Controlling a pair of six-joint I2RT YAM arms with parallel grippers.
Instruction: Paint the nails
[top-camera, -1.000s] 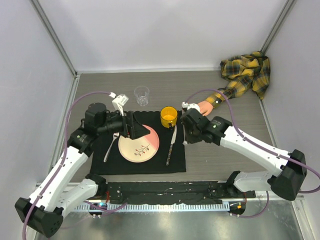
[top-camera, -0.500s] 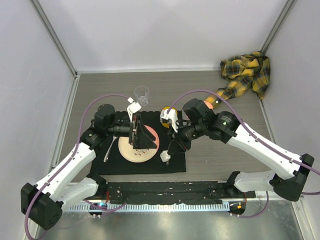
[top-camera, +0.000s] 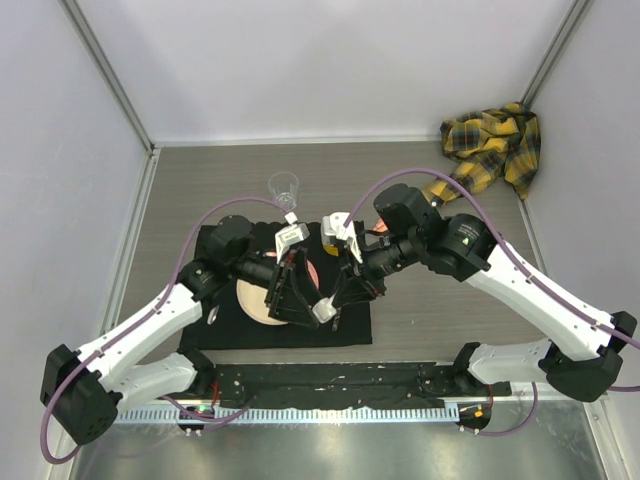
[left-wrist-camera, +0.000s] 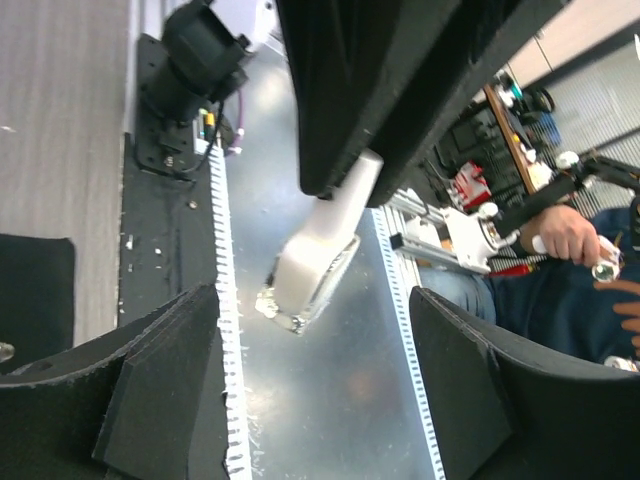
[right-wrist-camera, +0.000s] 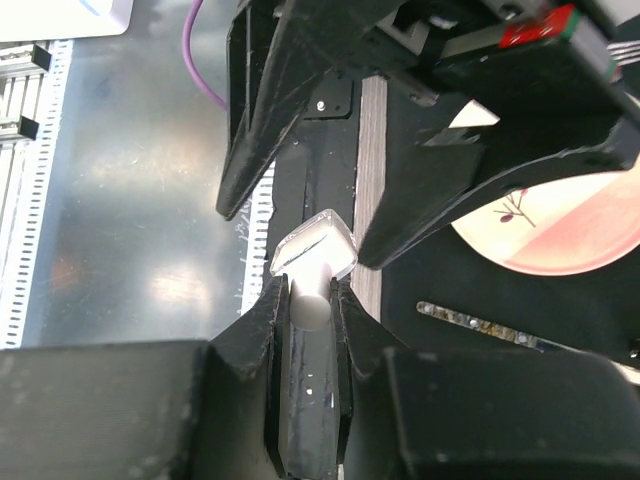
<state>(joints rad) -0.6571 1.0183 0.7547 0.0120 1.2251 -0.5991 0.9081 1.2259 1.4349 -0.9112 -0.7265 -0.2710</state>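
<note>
My right gripper (right-wrist-camera: 310, 292) is shut on the white cap of a tiny clear bottle (right-wrist-camera: 316, 250), held out over the front edge of the black mat (top-camera: 215, 330). In the top view the bottle (top-camera: 322, 312) hangs low between both arms. My left gripper (left-wrist-camera: 312, 330) is open, and its two fingers stand either side of the bottle (left-wrist-camera: 305, 275) without touching it. The yellow-and-black plaid sleeve (top-camera: 492, 148) lies at the back right. The mannequin hand and its nails are hidden under my right arm.
A pink-and-cream plate (top-camera: 252, 300) lies on the mat, partly under my left gripper (top-camera: 293, 288). A yellow cup (top-camera: 329, 236) peeks out behind the grippers. A clear cup (top-camera: 284, 187) stands further back. A knife (right-wrist-camera: 480, 322) lies beside the plate (right-wrist-camera: 560, 220).
My right gripper rose and moved left with the bottle. My left gripper moved right and now brackets the bottle.
</note>
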